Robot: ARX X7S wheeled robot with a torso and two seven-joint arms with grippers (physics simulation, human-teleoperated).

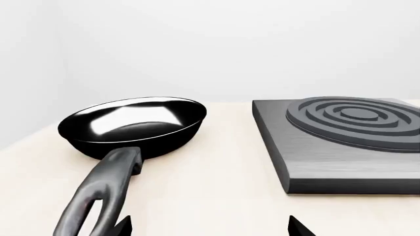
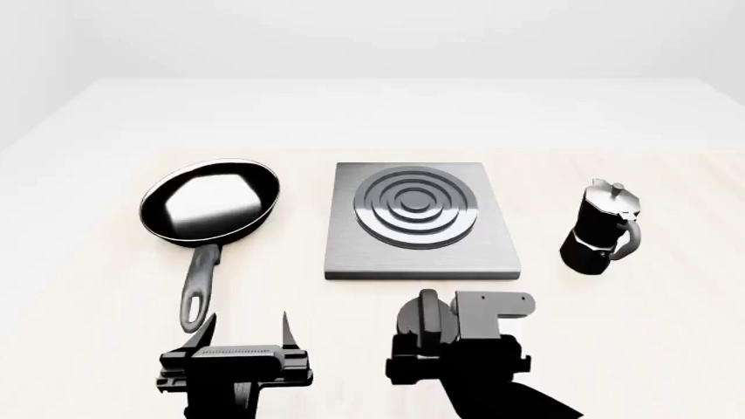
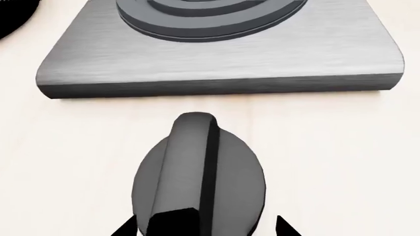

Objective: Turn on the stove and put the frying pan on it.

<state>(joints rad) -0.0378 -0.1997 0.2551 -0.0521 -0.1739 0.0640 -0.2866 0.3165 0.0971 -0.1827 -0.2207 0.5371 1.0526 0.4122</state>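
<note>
Straddling knob (image 3: 196, 182), right gripper (image 3: 203, 230) open

My left gripper (image 2: 247, 330) sits at the lower left of the head view, fingers spread and pointing up the frame, holding nothing. My right gripper (image 2: 421, 321) sits at lower centre, its wrist rolled sideways; I can't read its jaws.

Head overlooks; both wrists low, sharing stove (image 2: 420, 223).
</note>
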